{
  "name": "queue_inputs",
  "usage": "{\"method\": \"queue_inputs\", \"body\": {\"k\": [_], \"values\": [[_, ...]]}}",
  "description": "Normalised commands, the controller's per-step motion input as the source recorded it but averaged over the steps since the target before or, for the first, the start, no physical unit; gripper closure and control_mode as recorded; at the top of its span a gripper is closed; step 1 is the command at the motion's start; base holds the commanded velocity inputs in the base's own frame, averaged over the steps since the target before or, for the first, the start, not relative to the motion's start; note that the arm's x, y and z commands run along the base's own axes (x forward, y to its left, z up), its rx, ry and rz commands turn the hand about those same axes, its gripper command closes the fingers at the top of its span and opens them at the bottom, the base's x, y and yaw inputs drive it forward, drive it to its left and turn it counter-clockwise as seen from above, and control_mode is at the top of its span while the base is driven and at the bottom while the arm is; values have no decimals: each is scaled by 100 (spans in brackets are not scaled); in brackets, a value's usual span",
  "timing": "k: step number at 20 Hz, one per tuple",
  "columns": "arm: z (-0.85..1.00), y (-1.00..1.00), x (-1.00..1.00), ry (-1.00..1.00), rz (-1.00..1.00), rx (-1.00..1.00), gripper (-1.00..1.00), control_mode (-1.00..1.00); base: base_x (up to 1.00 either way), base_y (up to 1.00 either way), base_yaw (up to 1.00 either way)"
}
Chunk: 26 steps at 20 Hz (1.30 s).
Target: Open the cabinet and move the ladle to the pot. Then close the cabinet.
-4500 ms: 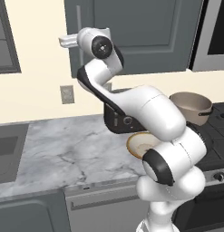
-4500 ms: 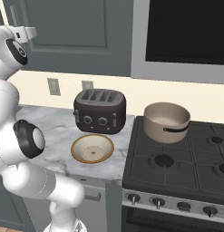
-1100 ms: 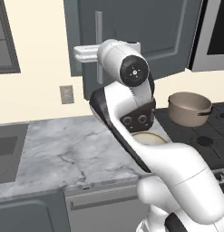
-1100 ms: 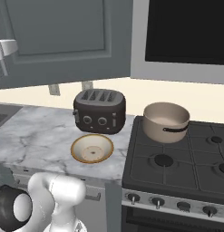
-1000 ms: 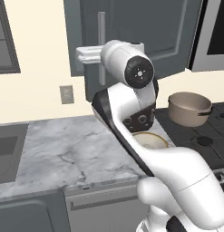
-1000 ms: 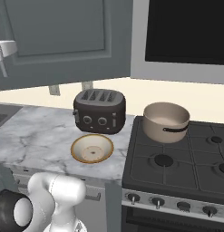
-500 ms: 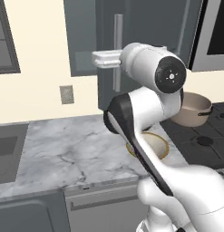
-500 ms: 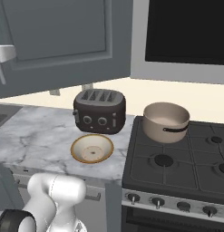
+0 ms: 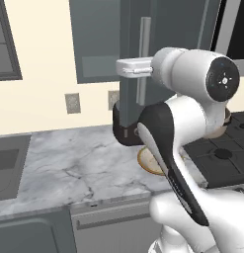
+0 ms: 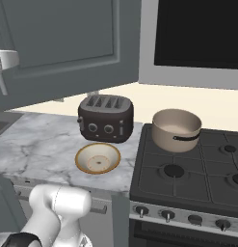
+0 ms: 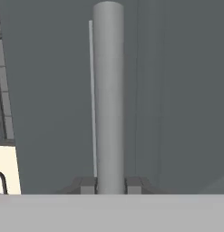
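Cabinet door opening, with the handle in grasp. The cabinet (image 9: 165,39), a dark slate-grey wall unit above the surface (image 9: 69,163), has its door (image 10: 62,46) swung partly outward; its vertical silver bar handle (image 11: 108,95) runs up between the fingers (image 11: 88,185), which are closed tight on it near its lower part. The gripper (image 9: 138,67) reaches the handle from the side, wrist level. To do this step well, the hand should follow the door's arc about its hinge and let the wrist turn with the panel, so the bar does not slip or bind. The pot (image 10: 176,129) waits on the stove (image 10: 188,176), beside the toaster (image 10: 106,118) and bowl (image 10: 97,158). The ladle cannot be made out.
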Motion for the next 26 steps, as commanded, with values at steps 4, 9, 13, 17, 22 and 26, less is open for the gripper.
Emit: {"method": "queue_inputs", "body": {"k": [4,9,13,17,22,26], "values": [[-8,-35,-41,0,7,0,100,-100,0,0,0],[-8,-35,-39,0,7,0,100,-100,0,0,0],[-4,-35,-33,0,7,0,100,-100,0,0,0],[-1,-32,-24,0,9,0,100,-100,0,0,0],[-1,-26,-16,1,11,0,100,-100,0,0,0],[0,-24,-16,3,10,0,100,-100,0,0,0]]}}
